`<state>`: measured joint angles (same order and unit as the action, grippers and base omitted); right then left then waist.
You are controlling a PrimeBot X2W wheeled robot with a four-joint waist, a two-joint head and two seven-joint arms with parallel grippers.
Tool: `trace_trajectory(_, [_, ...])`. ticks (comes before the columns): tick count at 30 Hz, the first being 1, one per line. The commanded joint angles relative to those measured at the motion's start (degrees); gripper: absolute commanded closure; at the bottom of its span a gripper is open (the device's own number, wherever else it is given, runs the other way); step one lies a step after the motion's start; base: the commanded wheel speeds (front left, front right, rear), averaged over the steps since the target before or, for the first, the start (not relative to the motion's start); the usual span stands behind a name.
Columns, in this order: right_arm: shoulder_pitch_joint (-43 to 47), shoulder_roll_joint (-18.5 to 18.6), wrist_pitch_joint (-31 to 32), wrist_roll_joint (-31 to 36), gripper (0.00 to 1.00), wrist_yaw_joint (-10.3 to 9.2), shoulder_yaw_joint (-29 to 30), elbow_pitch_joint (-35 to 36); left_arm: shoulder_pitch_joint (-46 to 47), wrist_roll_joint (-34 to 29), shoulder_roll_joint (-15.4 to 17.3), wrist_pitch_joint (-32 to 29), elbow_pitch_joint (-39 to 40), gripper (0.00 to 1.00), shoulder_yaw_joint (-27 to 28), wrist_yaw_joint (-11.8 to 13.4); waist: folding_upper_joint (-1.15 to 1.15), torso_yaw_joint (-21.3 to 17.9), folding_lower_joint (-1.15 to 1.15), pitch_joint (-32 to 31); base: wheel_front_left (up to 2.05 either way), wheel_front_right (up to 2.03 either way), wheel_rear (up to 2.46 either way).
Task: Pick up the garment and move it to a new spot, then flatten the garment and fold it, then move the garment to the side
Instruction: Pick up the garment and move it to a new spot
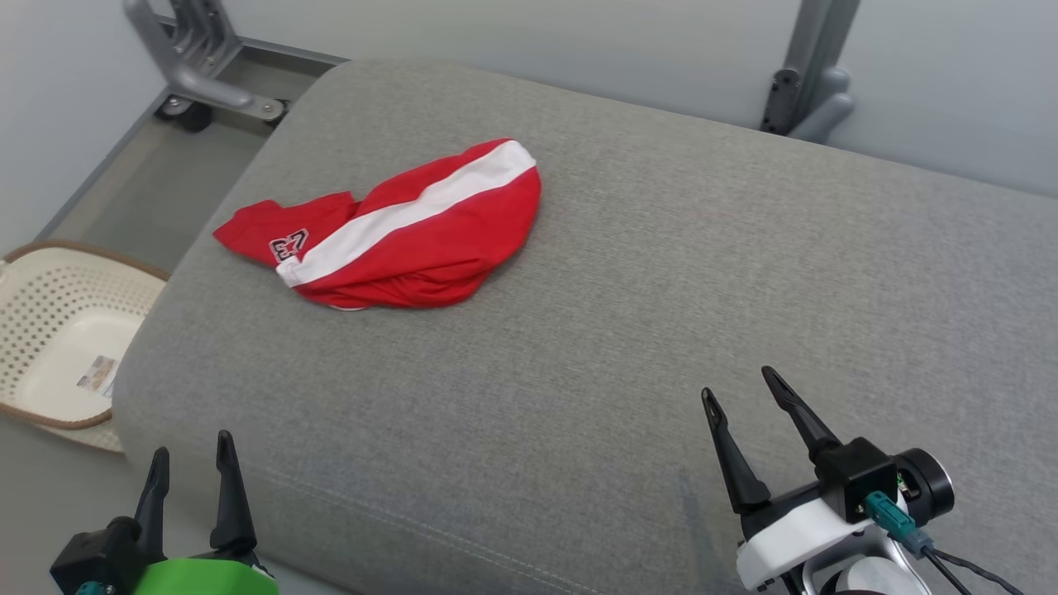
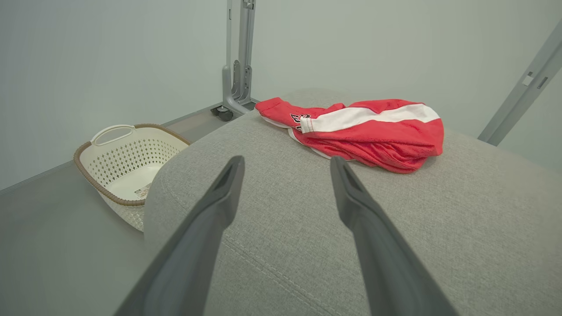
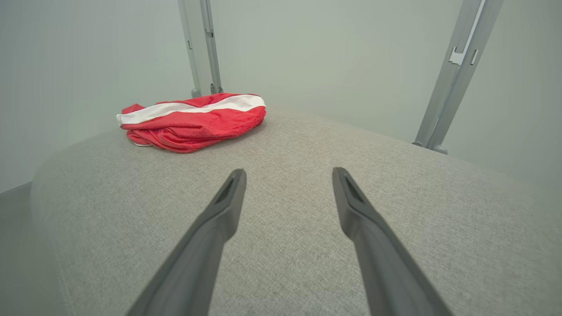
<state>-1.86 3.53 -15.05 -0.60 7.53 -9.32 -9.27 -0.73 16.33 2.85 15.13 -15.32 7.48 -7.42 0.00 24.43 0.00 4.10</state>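
Note:
A red garment (image 1: 397, 231) with a white stripe and a black number patch lies bunched on the far left part of the grey cushion (image 1: 628, 330). The same garment (image 2: 364, 131) lies ahead of the left fingers, and the garment (image 3: 193, 120) sits far left in the right wrist view. My left gripper (image 1: 192, 450) hovers open at the cushion's near left corner, well short of the garment. My right gripper (image 1: 740, 384) stands open above the near right of the cushion. Both hold nothing.
A cream perforated laundry basket (image 1: 58, 330) with a brown rim stands on the floor left of the cushion. Grey metal frame legs (image 1: 198, 66) with a caster rise behind the cushion at the left, and another leg (image 1: 814, 74) at the back right. Pale walls surround.

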Motion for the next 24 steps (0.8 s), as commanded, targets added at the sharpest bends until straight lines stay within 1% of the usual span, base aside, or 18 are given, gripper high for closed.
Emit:
trace_trajectory(1, [-0.72, 0.46, -0.18, -0.57, 0.00, -0.08, -0.38, -0.32, -0.93, 0.04, 0.14, -0.03, 0.52, 0.00, 0.47, -0.14, 0.00, 5.35, 0.00, -1.78, 0.00, 0.00, 0.00])
trace_trajectory(5, [-1.01, 0.88, -0.18, -1.01, 0.00, -0.08, -1.28, -0.26, -0.39, 0.94, 0.14, -0.03, 1.04, 0.00, 1.04, -0.14, 0.00, 5.06, 0.00, -1.15, 0.00, 0.00, 0.00])
trace_trajectory(7, [-1.50, 1.26, -0.18, -0.90, 0.00, -0.08, -1.64, 0.16, 1.38, 1.08, 0.14, -0.03, 0.80, 0.00, 0.30, -0.14, 0.00, 4.19, 0.00, 0.13, 0.00, 0.00, 0.00])
trace_trajectory(9, [-2.30, 1.99, -0.18, -0.61, 0.00, -0.08, -2.00, 0.34, 3.75, 1.94, 0.46, -0.04, -0.57, 0.00, -1.73, -0.14, 0.00, 3.04, 0.00, 2.12, 0.00, 0.00, 0.00])
trace_trajectory(10, [-2.30, 1.99, -0.18, -0.61, 0.00, -0.08, -2.00, 0.34, 3.75, 1.94, 0.46, -0.04, -0.57, 0.00, -1.73, -0.14, 0.00, 3.04, 0.00, 2.12, 0.00, 0.00, 0.00])
trace_trajectory(12, [-3.56, 2.72, -0.18, -0.17, 0.00, -0.08, -2.28, 0.59, 6.64, 3.10, 2.21, -0.03, -3.18, 0.00, -4.53, -0.14, 0.00, 1.69, 0.00, 4.83, 0.00, 0.00, 0.00])
trace_trajectory(14, [-5.57, 3.79, -0.18, 0.29, 0.00, -0.08, -2.23, 1.10, 11.59, 4.43, 3.77, -0.03, -5.35, 0.00, -6.71, -0.07, 0.00, 0.26, 0.00, 8.57, 0.00, 0.00, 0.00])
trace_trajectory(18, [-10.01, 6.26, -0.18, 1.56, 0.00, -0.08, -2.00, 2.51, 22.88, 8.31, 6.99, -0.03, -12.39, 0.00, -12.10, -0.07, 0.00, -2.61, 0.00, 17.57, 0.00, 0.00, 0.00])
trace_trajectory(22, [-14.27, 8.68, -0.17, 2.88, 0.00, -0.08, -1.66, 3.75, 34.46, 13.64, 12.09, -0.05, -18.54, 0.00, -21.57, -0.04, 0.00, -5.13, 0.00, 25.74, 0.00, 0.00, 0.00])
trace_trajectory(24, [-15.72, 9.43, -0.18, 3.36, 0.00, -0.08, -1.51, 4.44, 38.99, 17.00, 13.89, -1.13, -21.87, 0.00, -26.30, -0.04, 0.00, -6.12, 0.00, 28.88, 0.00, 0.00, 0.00])
